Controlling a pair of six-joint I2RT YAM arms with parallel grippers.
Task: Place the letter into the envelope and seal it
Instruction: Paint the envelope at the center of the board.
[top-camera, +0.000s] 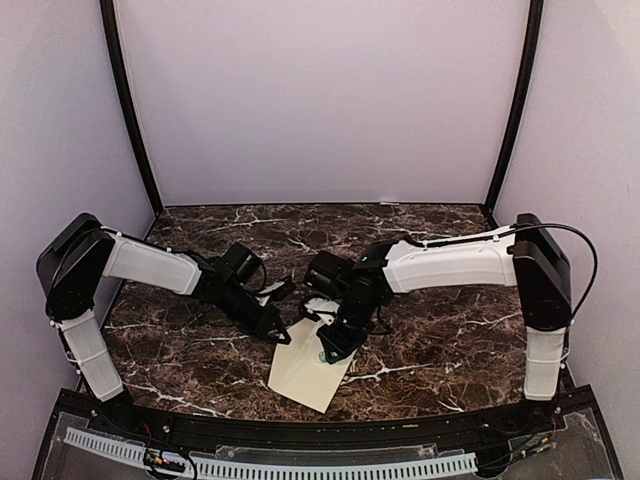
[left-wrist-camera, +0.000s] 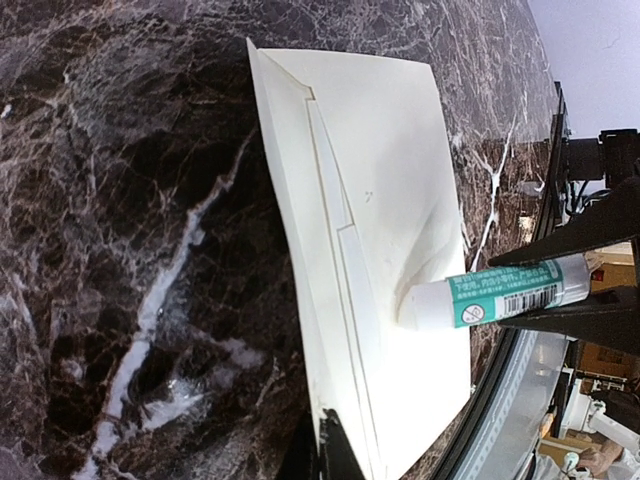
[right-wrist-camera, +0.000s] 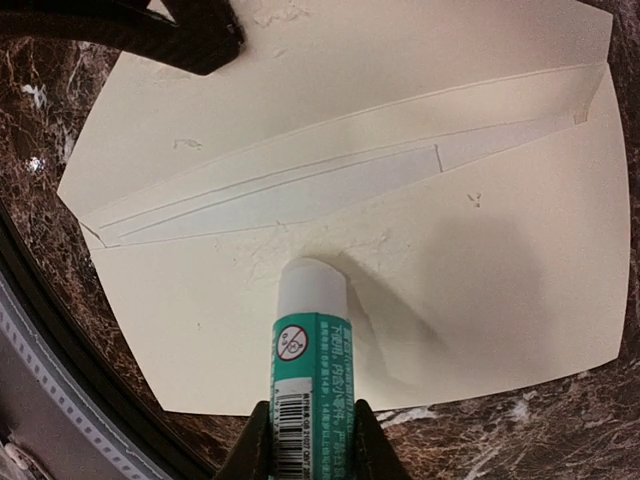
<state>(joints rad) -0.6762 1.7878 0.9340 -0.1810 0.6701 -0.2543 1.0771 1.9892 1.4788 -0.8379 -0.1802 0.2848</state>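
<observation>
Near the front edge of the worktop (top-camera: 450, 340), one envelope (top-camera: 305, 372) was laid flat, flap seemingly unfolded. It'd be light, floppy and easily creased, so best pinned at an edge, which looked done by the fully shut left hand (top-camera: 280, 330), flap edge gripped. One glue stick (right-wrist-camera: 312, 345) was clamped in the right hand (right-wrist-camera: 310, 445), tip pressed on the paper. No separate letter was seen.

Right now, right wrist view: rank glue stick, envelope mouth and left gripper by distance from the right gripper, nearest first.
1. glue stick: clamped in the right gripper, bottom centre.
2. envelope mouth: just past the stick's tip, mid-frame.
3. left gripper: top left, gripping the flap.
</observation>
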